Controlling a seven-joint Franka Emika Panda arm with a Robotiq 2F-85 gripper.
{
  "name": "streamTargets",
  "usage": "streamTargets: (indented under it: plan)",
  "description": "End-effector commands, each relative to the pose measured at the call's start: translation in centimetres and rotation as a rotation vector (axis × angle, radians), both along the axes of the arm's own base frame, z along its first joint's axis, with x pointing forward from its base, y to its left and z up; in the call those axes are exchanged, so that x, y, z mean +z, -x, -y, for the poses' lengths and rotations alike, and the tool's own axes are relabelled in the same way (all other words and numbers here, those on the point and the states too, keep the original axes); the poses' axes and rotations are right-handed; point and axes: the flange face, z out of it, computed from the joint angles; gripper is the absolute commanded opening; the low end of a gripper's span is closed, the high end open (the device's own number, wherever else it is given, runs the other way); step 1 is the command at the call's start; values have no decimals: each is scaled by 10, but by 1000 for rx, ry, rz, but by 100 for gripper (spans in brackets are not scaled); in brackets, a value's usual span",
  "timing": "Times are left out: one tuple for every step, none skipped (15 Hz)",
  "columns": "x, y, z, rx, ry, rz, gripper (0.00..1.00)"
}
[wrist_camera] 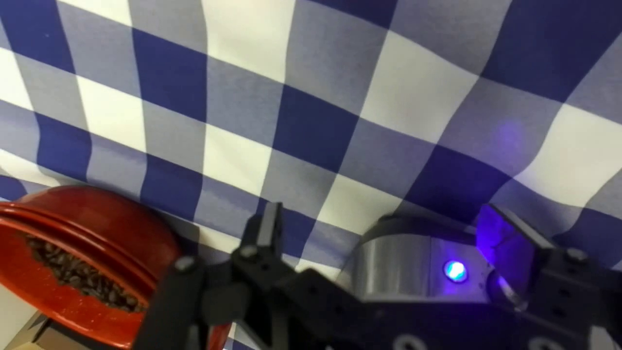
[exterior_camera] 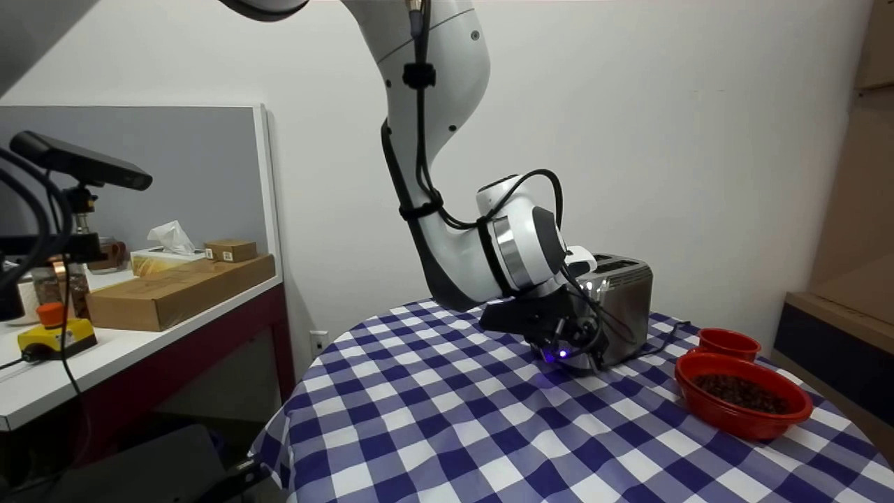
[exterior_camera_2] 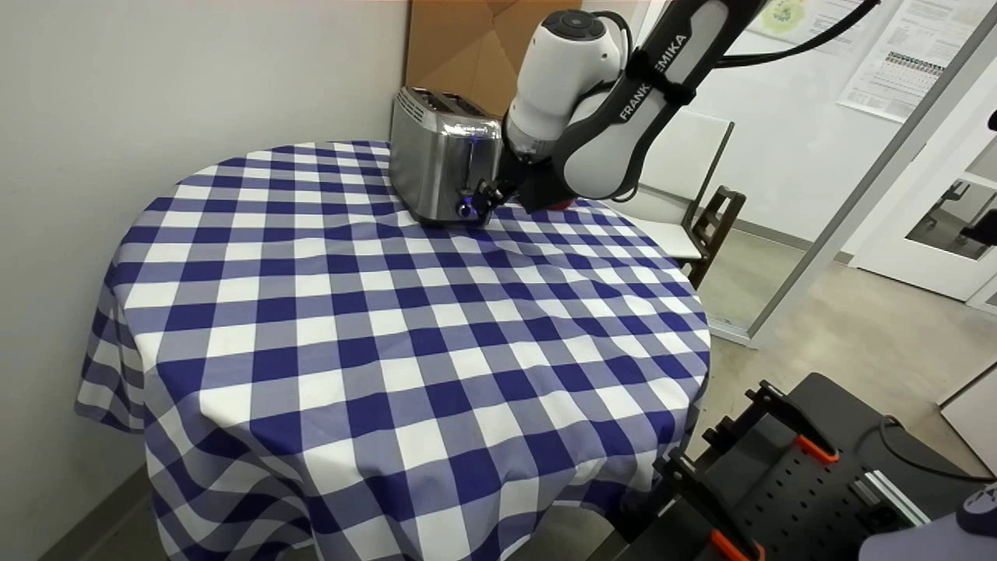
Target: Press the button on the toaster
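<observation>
The brushed-silver toaster [exterior_camera: 634, 304] stands upright on the checked table. It also shows in an exterior view [exterior_camera_2: 427, 160] and in the wrist view [wrist_camera: 391, 265]. A round button [wrist_camera: 455, 271] on its front glows blue-white; the glow also shows in an exterior view [exterior_camera_2: 465, 209]. My gripper [wrist_camera: 382, 211] is open and empty, low in front of the toaster's front face. The lit button appears between the fingers, nearer the right-hand finger, whose pad is lit violet. That finger partly covers a dark round knob beside the button. Whether a finger touches the toaster cannot be told.
A red bowl [exterior_camera: 740, 395] of dark beans stands beside the toaster; it also shows in the wrist view [wrist_camera: 102, 233]. A red cup [exterior_camera: 730, 342] stands behind it. A dark cord [exterior_camera: 656, 347] runs from the toaster across the tablecloth [exterior_camera: 447, 412]. A white wall [exterior_camera: 698, 175] stands behind the table.
</observation>
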Motion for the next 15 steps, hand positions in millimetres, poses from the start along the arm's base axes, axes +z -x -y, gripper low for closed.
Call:
streamTargets:
  plan:
    - [1,-10,7,-2,8,48,100]
    - [2,-12,9,-3,13,58,100]
    - [2,-13,11,-3,16,68,100]
    - [3,-13,12,0,21,76,100]
    - [2,-13,13,3,21,81,100]
    - [0,-12,14,2,22,84,100]
    - [-3,-10,13,1,18,81,100]
    - [-5,-10,12,1,16,81,100]
    - [-7,-8,10,0,5,72,100]
    - [-9,-7,9,-1,2,69,100]
    - [-10,-7,7,1,-1,67,100]
    - [-10,-7,5,3,-2,67,100]
    - [-9,-8,4,5,-1,73,100]
    - [-8,-9,3,7,1,80,100]
    - [-6,-10,3,11,4,92,100]
